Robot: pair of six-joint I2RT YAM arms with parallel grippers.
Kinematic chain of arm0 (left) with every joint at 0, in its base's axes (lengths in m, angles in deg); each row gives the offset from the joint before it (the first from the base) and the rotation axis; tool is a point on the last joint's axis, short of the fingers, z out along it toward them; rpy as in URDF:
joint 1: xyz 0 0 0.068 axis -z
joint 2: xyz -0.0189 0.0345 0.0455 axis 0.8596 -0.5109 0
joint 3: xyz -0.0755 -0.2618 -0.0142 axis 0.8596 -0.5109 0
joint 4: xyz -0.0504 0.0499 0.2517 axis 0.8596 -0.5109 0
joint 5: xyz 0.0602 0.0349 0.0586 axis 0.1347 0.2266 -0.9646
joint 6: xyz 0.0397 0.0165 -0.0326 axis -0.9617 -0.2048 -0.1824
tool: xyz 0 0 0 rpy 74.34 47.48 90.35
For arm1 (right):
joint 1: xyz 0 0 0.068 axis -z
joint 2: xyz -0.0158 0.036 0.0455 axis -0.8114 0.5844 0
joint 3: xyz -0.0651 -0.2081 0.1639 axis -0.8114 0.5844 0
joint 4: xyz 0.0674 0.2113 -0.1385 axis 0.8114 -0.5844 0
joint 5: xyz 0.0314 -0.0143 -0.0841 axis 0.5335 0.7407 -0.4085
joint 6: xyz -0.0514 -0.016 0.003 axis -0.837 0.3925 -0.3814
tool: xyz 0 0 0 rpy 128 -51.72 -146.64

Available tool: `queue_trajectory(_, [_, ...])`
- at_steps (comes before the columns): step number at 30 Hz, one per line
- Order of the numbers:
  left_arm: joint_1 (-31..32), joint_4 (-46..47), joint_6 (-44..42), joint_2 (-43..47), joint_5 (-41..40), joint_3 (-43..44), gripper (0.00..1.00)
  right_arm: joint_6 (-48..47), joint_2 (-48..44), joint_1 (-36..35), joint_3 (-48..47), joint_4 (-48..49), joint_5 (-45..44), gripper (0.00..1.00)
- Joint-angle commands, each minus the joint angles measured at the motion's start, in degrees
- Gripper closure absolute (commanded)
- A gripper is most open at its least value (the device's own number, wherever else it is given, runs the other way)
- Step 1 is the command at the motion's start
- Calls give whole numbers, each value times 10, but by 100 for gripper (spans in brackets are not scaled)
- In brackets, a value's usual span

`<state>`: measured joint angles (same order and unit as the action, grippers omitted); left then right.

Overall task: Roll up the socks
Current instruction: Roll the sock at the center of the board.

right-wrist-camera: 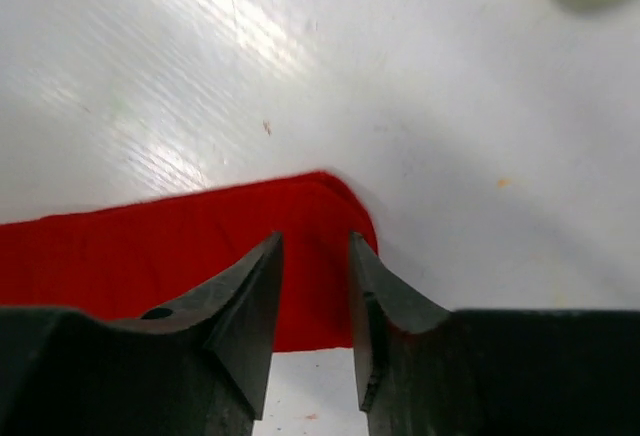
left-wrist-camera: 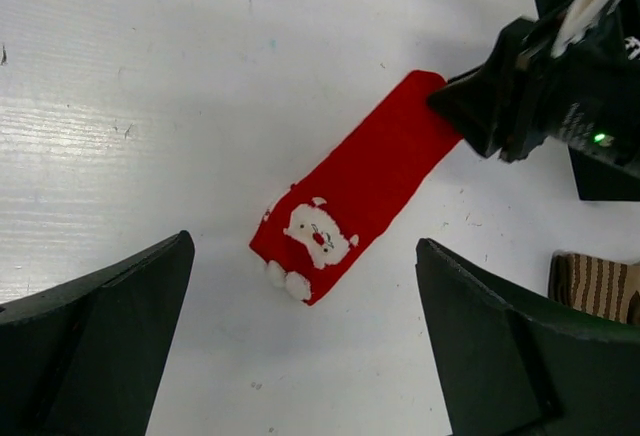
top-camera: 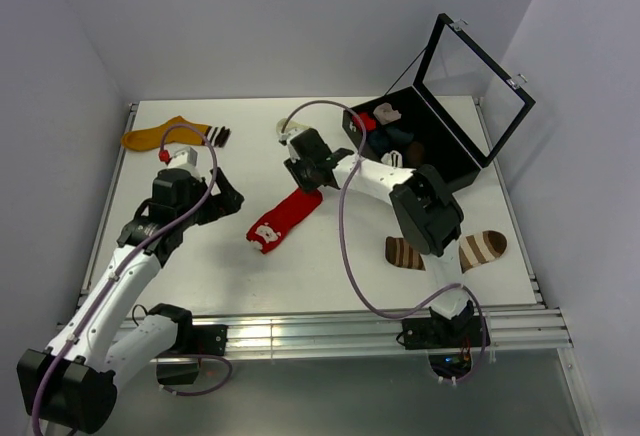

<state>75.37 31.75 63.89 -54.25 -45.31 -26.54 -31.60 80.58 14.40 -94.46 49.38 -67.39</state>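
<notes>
Red fabric sock with a bear face (top-camera: 283, 218) lies flat and unrolled mid-way across the white table (top-camera: 300, 281), bear end nearer the arms. Right gripper (right-wrist-camera: 312, 246) sits over its far end, jaws a narrow gap apart; whether they pinch cloth, cannot tell. Left gripper (top-camera: 228, 194) hangs just left of the sock, jaws spread wide, holding nothing.

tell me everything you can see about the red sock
The red sock looks like soft knit. It lies flat, stretched out and unrolled, diagonally on the white table. One end bears a white bear-like face, with two white pompoms at the edge. The right end effector sits on the other end, jaws narrowly apart; whether it pinches the cloth is unclear. The left end effector hovers open above, not touching.
</notes>
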Motion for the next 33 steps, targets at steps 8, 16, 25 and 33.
queue_trajectory(8, [-39, 21, 30, -3, -31, -8, 0, -40, -137, -117, 54, 39, -25, 47])
queue_trajectory(16, [-138, 0, 18, -36, -46, -4, 1, -37, -116, -217, 98, 58, -23, 44])
queue_trajectory(25, [-150, 6, 23, -60, -86, -20, 2, -61, -69, -268, 91, 67, -56, 44])
queue_trajectory(33, [-150, 8, 20, -76, -82, -17, 3, -67, -30, -273, 93, 95, -93, 45])
